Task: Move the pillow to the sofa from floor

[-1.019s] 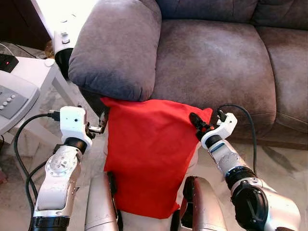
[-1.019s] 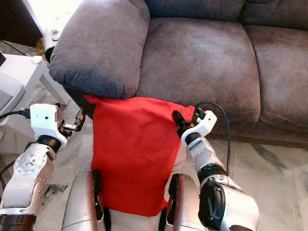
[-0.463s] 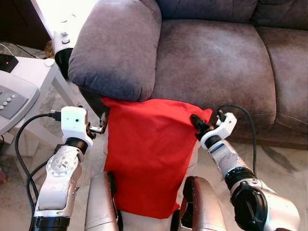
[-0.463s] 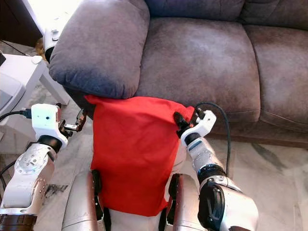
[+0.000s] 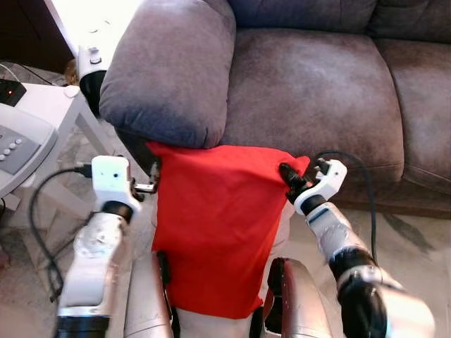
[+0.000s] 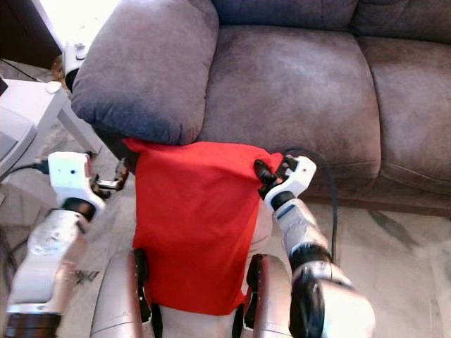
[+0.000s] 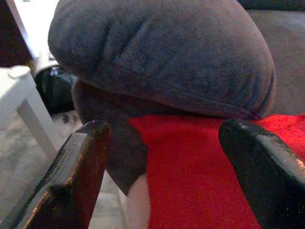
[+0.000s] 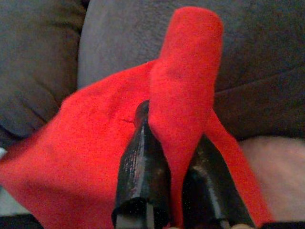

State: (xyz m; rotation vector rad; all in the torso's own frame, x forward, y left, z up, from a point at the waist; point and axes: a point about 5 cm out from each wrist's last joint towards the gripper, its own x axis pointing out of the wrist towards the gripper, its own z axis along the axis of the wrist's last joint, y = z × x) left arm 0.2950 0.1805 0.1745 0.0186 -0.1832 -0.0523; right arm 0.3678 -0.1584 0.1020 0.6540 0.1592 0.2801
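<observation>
The red pillow [image 5: 215,229] is hanging upright in front of the robot's body, its top edge lying just below the front of the grey sofa [image 5: 310,91] and its lower end dangling between the robot's silver legs [image 5: 148,296], clear of the seat cushion. Its top right corner is being pinched by the right gripper [image 8: 177,157]; in the right wrist view the two black fingers [image 8: 143,167] are pressing close together with a fold of red fabric squeezed between them and rising past their tips. The left gripper [image 5: 151,184] is sitting just beside the pillow's top left corner, and in the left wrist view its fingers [image 7: 78,167] are standing wide apart, with the red cloth and the underside of the sofa's padded armrest [image 5: 169,70] showing in the gap; nothing is being clamped there, though whether a fingertip is touching the fabric cannot be told. A black cable [image 5: 352,169] is looping over the right wrist. To the robot's left, a white worktop [image 5: 42,105] is standing beside the armrest on the pale marbled floor [image 5: 423,239], and a grey device with buttons [image 5: 17,144] is resting on it.
</observation>
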